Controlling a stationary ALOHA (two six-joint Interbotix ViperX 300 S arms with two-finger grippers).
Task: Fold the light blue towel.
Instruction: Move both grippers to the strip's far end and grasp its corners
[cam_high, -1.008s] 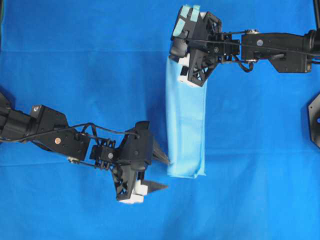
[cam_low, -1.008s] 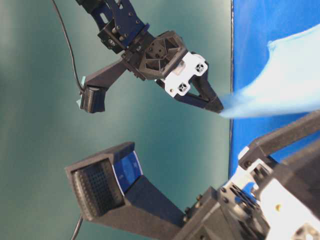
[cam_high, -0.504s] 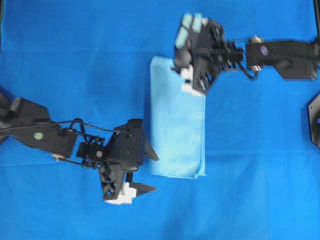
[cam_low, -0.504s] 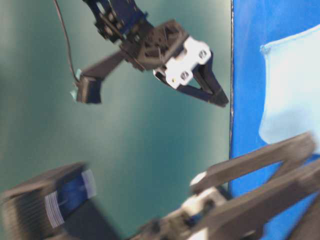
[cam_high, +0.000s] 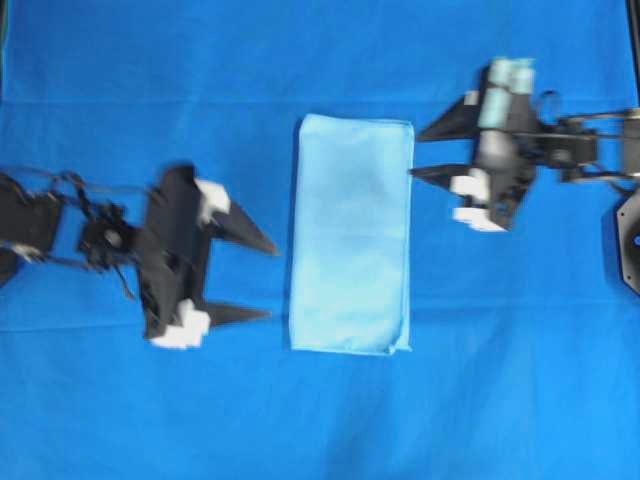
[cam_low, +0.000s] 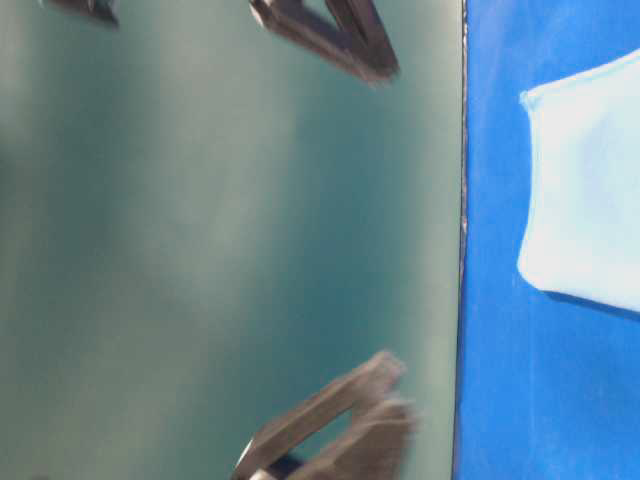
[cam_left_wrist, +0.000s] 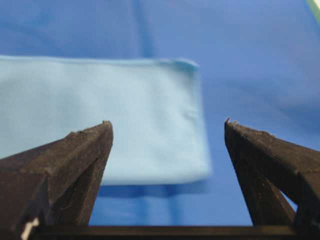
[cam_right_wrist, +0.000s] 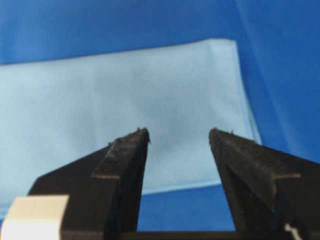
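The light blue towel (cam_high: 352, 235) lies flat as a tall folded rectangle in the middle of the overhead view. It also shows in the left wrist view as the towel (cam_left_wrist: 100, 115) and in the right wrist view as the towel (cam_right_wrist: 125, 95). My left gripper (cam_high: 270, 282) stands open just left of the towel and apart from it, fingers pointing at its long left edge, and the left gripper (cam_left_wrist: 167, 122) holds nothing. My right gripper (cam_high: 416, 154) is open beside the towel's upper right edge; nothing sits inside the right gripper (cam_right_wrist: 180, 132).
A large deep blue cloth (cam_high: 150, 90) covers the whole work surface. A black fixture (cam_high: 630, 235) sits at the right edge. In the table-level view the towel (cam_low: 590, 190) shows at the right, with blurred fingers (cam_low: 330, 35) at the top and blurred fingers (cam_low: 330, 430) at the bottom.
Both grippers let go of the towel and drew back, the left one leftward and the right one rightward. The raised layer dropped, and the towel now lies wider and flat.
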